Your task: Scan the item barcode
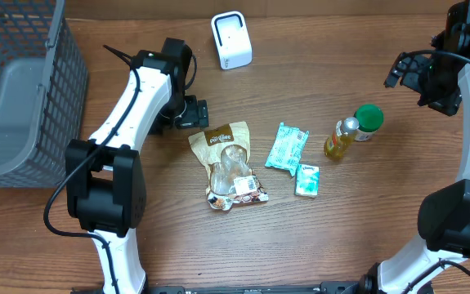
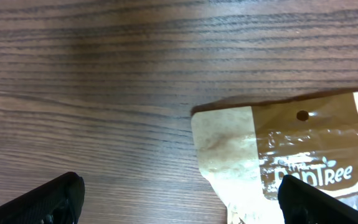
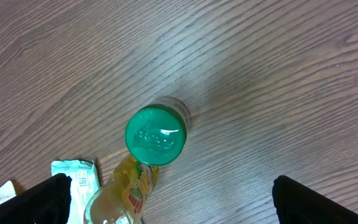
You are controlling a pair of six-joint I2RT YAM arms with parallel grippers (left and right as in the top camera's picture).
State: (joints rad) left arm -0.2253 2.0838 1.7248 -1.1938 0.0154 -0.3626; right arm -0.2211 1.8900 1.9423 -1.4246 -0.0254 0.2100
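- A grey mesh basket point(image 1: 22, 90) sat at the far left corner, well apart from the loose goods
- A teal packet point(image 1: 287, 147) lay just right of centre, with a small teal-and-white pack point(image 1: 306, 180) at its near corner; whether the two touched I could not tell
- Further right a yellow bottle point(image 1: 341, 137) stood upright by a green-lidded jar point(image 1: 368, 119) that also stood upright
- A white scanner point(image 1: 231, 39) stood alone near the far edge, with bare wood between it and the snack bag point(image 1: 228, 163)
- The surface point(image 1: 341, 237) was dark brown wood with a strong grain; nothing of the room beyond it showed
- The snack bag lay flat near the middle, just right of the left arm's tip, its brown header band toward the scanner
- In the left wrist view its top was plain kraft paper either side of a brown band with a punched hang hole and white lettering; overhead, the lower part was clear film over pale contents, with a printed label at the near end
- The left end effector point(image 2: 179, 185) was spread wide and empty above the bag's top edge
- The right end effector point(image 3: 171, 182) was also wide open and empty, above the jar and bottle
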